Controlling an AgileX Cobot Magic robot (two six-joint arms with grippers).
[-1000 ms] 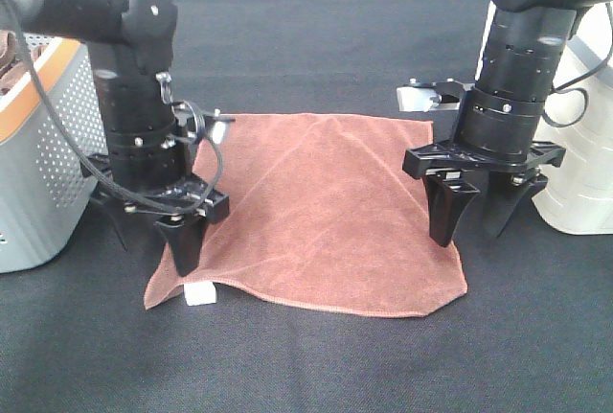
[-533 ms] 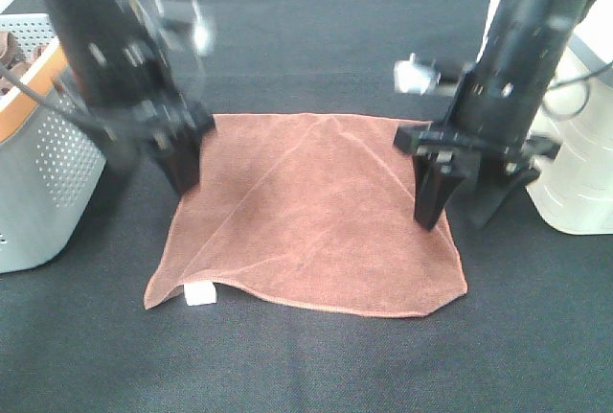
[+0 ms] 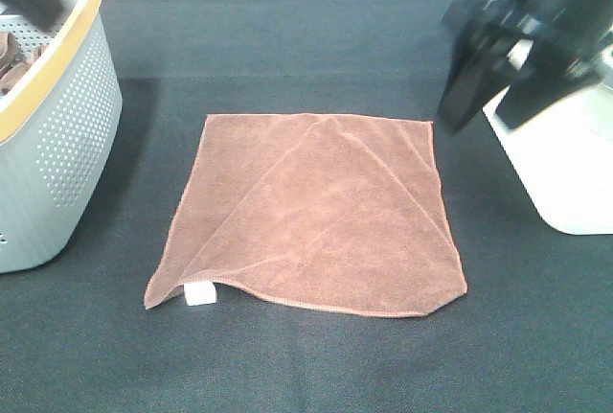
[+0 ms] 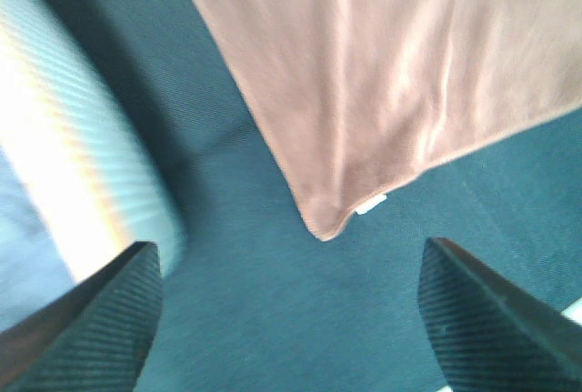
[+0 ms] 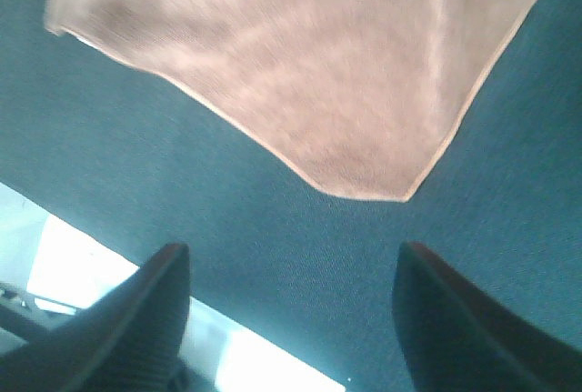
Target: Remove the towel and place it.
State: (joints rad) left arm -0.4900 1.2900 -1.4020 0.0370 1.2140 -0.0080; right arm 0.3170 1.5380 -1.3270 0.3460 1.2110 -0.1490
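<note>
Table (image 3: 316,365): black cloth surface carrying every item
Basket (image 3: 67,135): one, grey perforated wall with orange rim, far left; brown cloth (image 3: 8,54) bunched inside at its edge
White container (image 3: 565,173): one, far right; contents not visible
Towel (image 3: 311,212): one, spread flat mid-table between both containers, roughly square, edges slightly skewed to the table, diagonal crease; white tag (image 3: 199,294) at near-left corner
Left gripper (image 4: 291,315): jaws apart, empty, above table
Right gripper (image 5: 286,306): jaws apart, empty, raised beside towel's far-right corner

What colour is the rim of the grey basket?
Orange. The basket has an orange rim, clearest in the exterior high view.
</note>
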